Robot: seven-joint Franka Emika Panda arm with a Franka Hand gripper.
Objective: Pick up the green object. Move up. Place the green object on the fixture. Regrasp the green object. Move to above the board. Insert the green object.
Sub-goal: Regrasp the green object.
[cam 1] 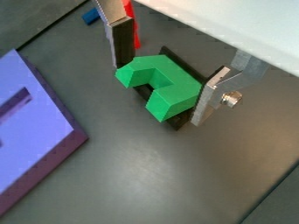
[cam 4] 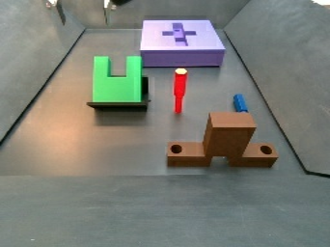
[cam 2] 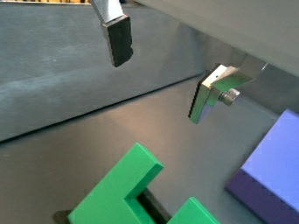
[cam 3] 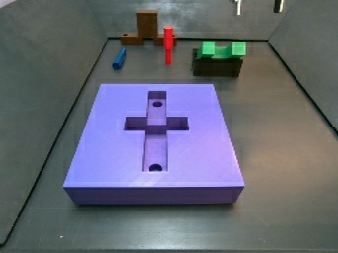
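Note:
The green object (cam 1: pixel 158 83) is a bright U-shaped piece. It stands upright on the dark fixture (cam 1: pixel 177 121), prongs up. It shows in both side views (cam 3: pixel 220 49) (cam 4: pixel 118 77) on the fixture (cam 3: pixel 218 67) (cam 4: pixel 119 104). My gripper (cam 1: pixel 167 70) is open and empty, well above the piece, with one finger on each side of it. Only its fingertips show at the top edge of both side views (cam 3: pixel 259 6) (cam 4: pixel 83 3). In a wrist view the gripper (cam 2: pixel 163 68) hangs above the green object (cam 2: pixel 128 188). The purple board (cam 3: pixel 156 138) (cam 4: pixel 180 43) lies flat, its cross recess empty.
A thin red post (cam 3: pixel 168 42) (cam 4: pixel 180 89) stands near the fixture. A small blue peg (cam 3: pixel 118 59) (cam 4: pixel 240 102) lies on the floor. An orange-brown block (cam 3: pixel 145 28) (cam 4: pixel 230 135) stands beyond them. Grey walls enclose the floor. The board's corner (cam 1: pixel 30 131) (cam 2: pixel 271 166) shows in both wrist views.

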